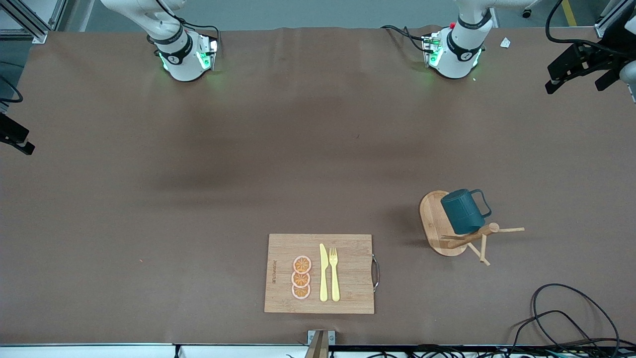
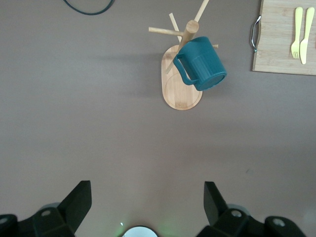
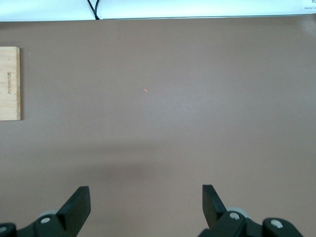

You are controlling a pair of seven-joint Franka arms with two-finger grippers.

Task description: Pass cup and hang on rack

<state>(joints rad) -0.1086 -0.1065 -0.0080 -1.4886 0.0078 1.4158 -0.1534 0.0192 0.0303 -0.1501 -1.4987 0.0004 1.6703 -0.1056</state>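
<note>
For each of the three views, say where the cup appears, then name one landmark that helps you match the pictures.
Front view: the cup hangs on the rack, toward the left arm's end of the table.
Left wrist view: cup in the upper middle, on the rack, over its oval base.
Right wrist view: not in it.
Shared landmark: the cutting board, also seen in the left wrist view and right wrist view.

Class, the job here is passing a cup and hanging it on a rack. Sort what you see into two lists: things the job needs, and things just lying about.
Needed for the job:
- cup, already hanging on a peg
- rack
- left gripper, open, over bare table
- right gripper, open, over bare table

Just lying about:
- cutting board
- knife
- fork
- orange slices
- cable
</note>
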